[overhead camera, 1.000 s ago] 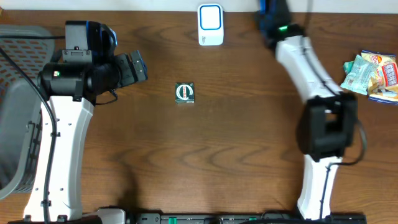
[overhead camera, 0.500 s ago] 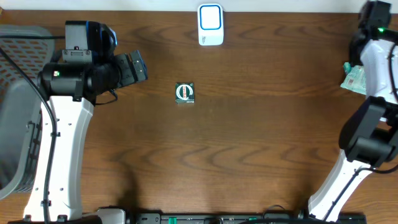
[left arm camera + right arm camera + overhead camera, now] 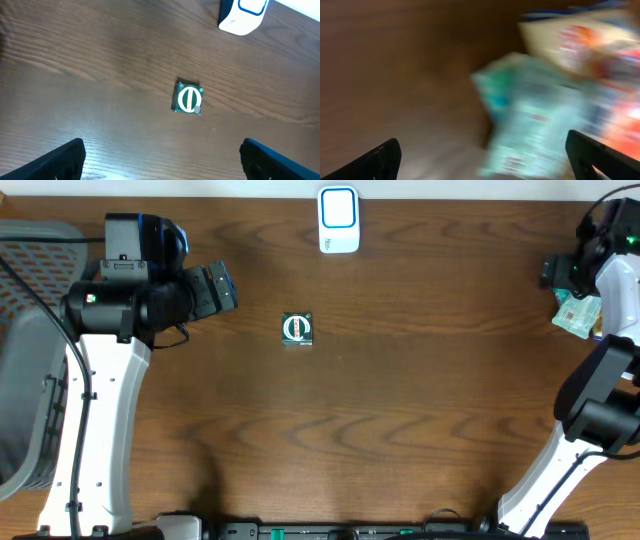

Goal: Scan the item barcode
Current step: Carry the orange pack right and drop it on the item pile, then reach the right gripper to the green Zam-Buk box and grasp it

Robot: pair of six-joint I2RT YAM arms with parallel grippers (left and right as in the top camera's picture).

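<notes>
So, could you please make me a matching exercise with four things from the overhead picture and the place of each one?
Things:
1. scanner
2. green packet
3. basket
4. snack bags

Places:
A. at the left side
B. at the right side
C. in the middle
D. at the far side, centre

Pairs: 1-D, 2-C, 3-A, 4-B

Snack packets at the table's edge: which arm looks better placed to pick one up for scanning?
Right. The right gripper, open, hangs just above the pale green packet, while the left gripper, also open, is far across the table, facing the small green item.
</notes>
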